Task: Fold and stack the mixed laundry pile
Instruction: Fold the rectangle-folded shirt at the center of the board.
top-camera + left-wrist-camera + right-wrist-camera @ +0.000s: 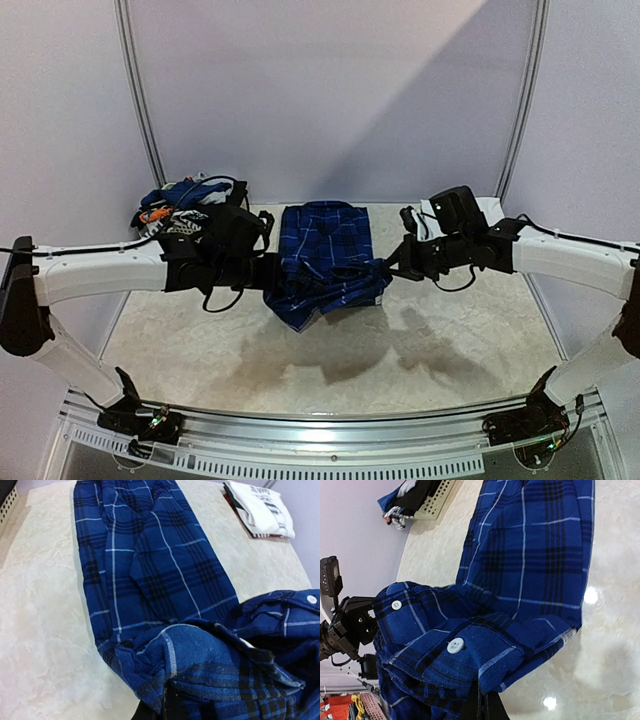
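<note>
I had both arms on the shirt. The left gripper was pinched tight on its near left corner, and the right gripper was pinched on the near right one, next to a button. That near end hung bunched up off the table, while the far half lay flat mid-table. The basket sat at the far left with the pile heaped in it, blue, black and orange bits. A folded white top lay far right on the table.
</note>
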`<state>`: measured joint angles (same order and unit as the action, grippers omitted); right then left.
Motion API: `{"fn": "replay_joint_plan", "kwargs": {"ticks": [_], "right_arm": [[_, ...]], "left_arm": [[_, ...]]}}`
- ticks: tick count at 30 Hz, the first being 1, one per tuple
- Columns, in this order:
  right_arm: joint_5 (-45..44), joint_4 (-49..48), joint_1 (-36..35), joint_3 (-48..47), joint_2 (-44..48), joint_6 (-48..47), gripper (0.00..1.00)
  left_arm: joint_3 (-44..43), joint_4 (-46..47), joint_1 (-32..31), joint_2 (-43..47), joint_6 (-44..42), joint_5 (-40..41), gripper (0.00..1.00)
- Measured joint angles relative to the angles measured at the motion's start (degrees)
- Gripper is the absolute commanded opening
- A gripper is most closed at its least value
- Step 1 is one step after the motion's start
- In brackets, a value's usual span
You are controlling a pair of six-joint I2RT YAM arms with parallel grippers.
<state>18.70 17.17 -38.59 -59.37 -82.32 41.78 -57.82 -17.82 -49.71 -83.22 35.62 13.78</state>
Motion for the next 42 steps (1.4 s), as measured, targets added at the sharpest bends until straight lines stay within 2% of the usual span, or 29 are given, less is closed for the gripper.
{"fn": "replay_joint_plan", "kwargs": {"ticks": [16,24,35,38,42], "right_arm": [[-0.1,3.7,6.6,-18.4,-19.4,-3.6,0.0],[0.4,5.6,9.7,-25.5,-27.8,-4.9,0.0],[4.2,5.7,12.5,-33.3,-39.2,-5.4,0.0],[5.2,5.8,13.0,-35.3,-42.0,-5.6,0.02],[6.5,5.9,13.6,-38.0,-45.2,-5.9,0.15]], "left_arm": [[-11.4,-0.4,12.3,-15.9,-3.3,-7.2,0.0],[-19.2,-0.3,16.3,-24.6,-5.0,-11.4,0.0],[-23.7,0.0,19.1,-32.9,-6.1,-15.3,0.01],[-24.7,0.4,19.5,-34.6,-6.1,-16.2,0.08],[-25.4,1.2,20.2,-36.5,-6.3,-17.1,0.35]]}}
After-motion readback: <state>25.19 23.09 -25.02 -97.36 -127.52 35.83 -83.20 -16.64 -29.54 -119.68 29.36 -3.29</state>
